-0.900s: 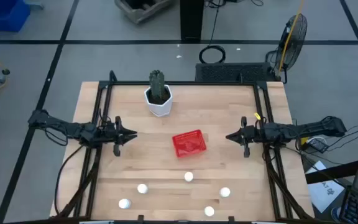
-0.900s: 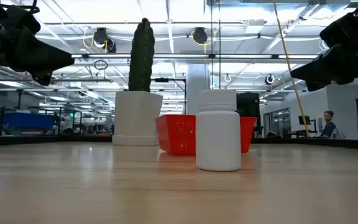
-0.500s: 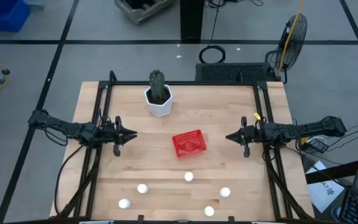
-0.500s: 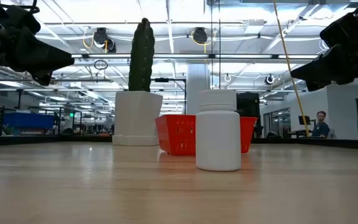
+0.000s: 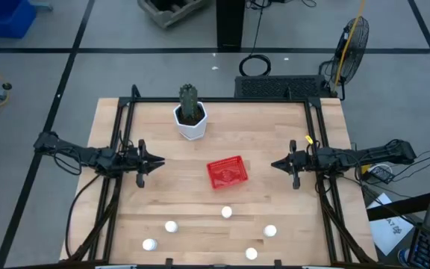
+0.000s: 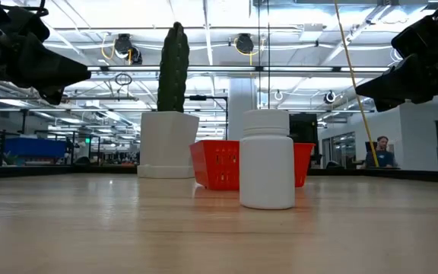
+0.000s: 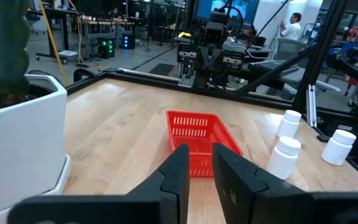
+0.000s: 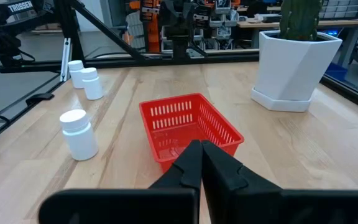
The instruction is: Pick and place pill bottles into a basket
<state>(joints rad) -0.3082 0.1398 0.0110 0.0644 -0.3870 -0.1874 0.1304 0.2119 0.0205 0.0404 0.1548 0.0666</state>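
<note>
The red mesh basket (image 5: 225,171) stands on its base at the table's middle. Five small white pill bottles stand upright on the table nearer the front edge: one (image 5: 226,212) just in front of the basket, two at the left (image 5: 171,226) (image 5: 149,244) and two at the right (image 5: 270,231) (image 5: 251,253). My left gripper (image 5: 160,160) hovers left of the basket, pointing at it, its fingers (image 7: 178,171) a narrow gap apart and empty. My right gripper (image 5: 274,164) hovers right of the basket, shut and empty (image 8: 201,152).
A white faceted pot with a green cactus (image 5: 191,119) stands behind the basket, toward the far edge. Black frame rails (image 5: 122,127) run along the table's left, right and far sides. Bare wood lies between the basket and the bottles.
</note>
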